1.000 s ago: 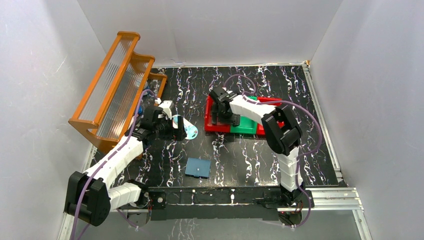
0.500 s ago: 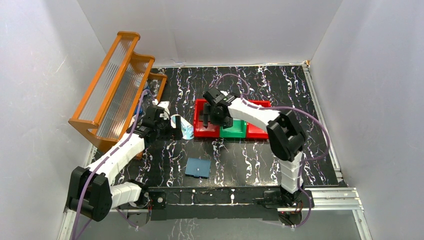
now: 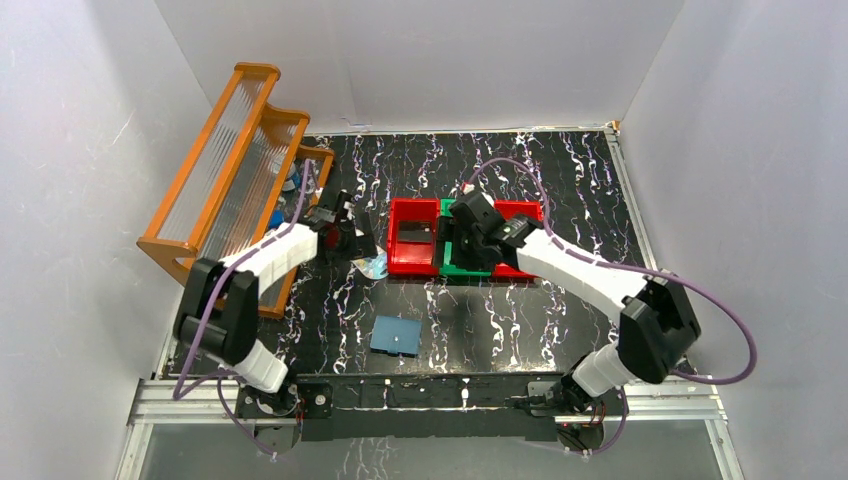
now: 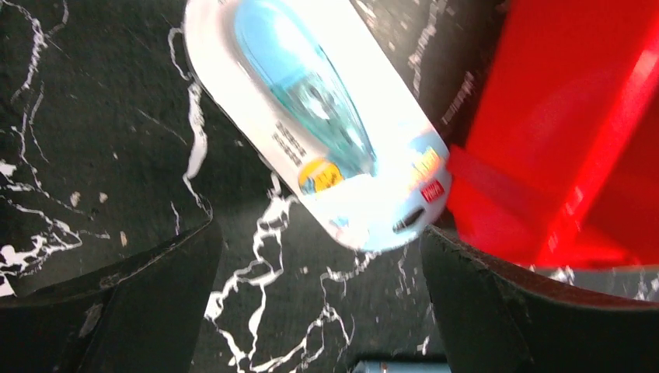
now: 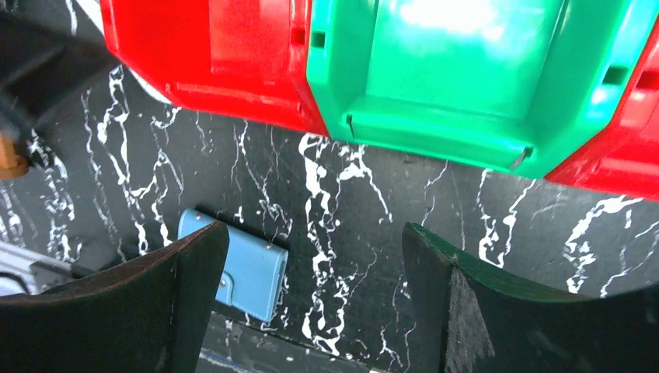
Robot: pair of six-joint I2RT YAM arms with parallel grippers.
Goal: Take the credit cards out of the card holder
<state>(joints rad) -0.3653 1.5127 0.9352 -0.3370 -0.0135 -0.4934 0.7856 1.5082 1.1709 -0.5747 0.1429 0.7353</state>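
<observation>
The card holder (image 3: 396, 335) is a flat blue wallet lying closed on the black marbled table near the front edge, and it shows at the lower left of the right wrist view (image 5: 247, 268). A dark card shows outside it, in the left red bin. My left gripper (image 3: 358, 243) hangs open just over a white-and-blue oval case (image 4: 326, 132), with nothing between its fingers (image 4: 155, 295). My right gripper (image 3: 465, 250) is open and empty above the green bin's near edge; in its own view the gripper (image 5: 315, 260) frames bare table beside the wallet.
Three bins stand in a row mid-table: a red bin (image 3: 400, 262), a green bin (image 3: 462, 270) and another red bin (image 3: 522, 212). A dark flat shape lies in the left red one. An orange rack (image 3: 225, 180) stands along the left wall.
The right arm swung from the left red bin to over the green bin. The row of bins slid a little left. The left arm came lower, its gripper staying by the oval case.
</observation>
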